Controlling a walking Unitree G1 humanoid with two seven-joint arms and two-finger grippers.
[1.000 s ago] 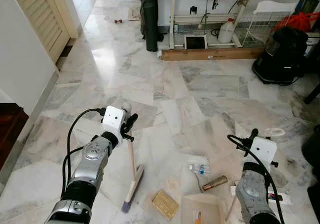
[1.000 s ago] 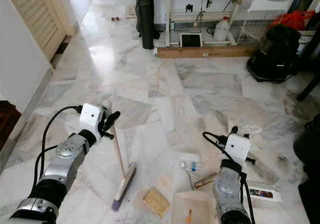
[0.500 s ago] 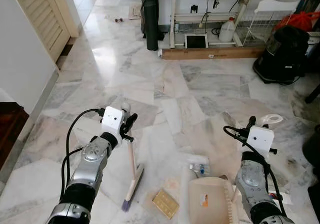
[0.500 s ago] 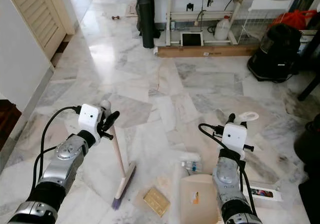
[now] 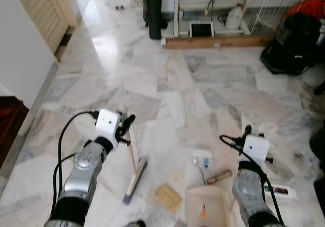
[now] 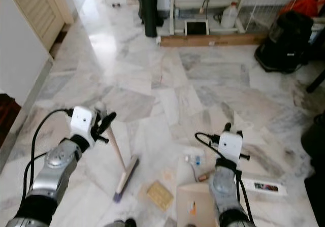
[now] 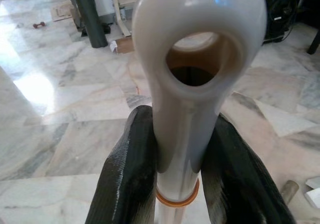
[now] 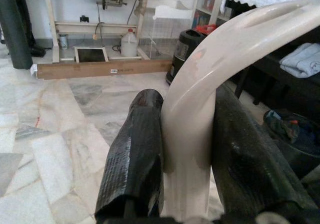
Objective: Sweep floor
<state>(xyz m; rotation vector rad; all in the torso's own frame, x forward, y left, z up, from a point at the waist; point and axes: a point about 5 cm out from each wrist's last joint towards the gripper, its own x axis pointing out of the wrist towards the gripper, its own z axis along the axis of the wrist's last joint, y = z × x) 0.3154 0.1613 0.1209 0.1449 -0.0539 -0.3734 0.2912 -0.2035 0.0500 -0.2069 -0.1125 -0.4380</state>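
— Marble floor (image 5: 203, 85), pale with grey veins, stretches back to a long cardboard box (image 5: 216, 41) by the far wall. Where's the broom relative to the dustpan?

— Broom (image 5: 133, 162) stands off the dustpan's (image 5: 205, 211) left, tilted, bristle head down on the tiles. Left gripper (image 7: 172, 169) has both black fingers (image 7: 127, 169) clamped on its white handle just below the hanging loop.

— And the dustpan itself?

— Beige, lying low in front of the robot. Right gripper (image 8: 187, 149) is closed on its curved handle, fingers pressed to either side.

— What litter lies around the dustpan?

— A tan packet (image 5: 168, 197) between it and the broom head. Just beyond its far edge, a small plastic bottle (image 5: 202, 161) and a brown tube (image 5: 219, 175). A flat wrapper (image 5: 282, 190) lies off its right side.

— Anything else?

— A black vacuum cleaner (image 5: 292, 41) well beyond the dustpan, far right.
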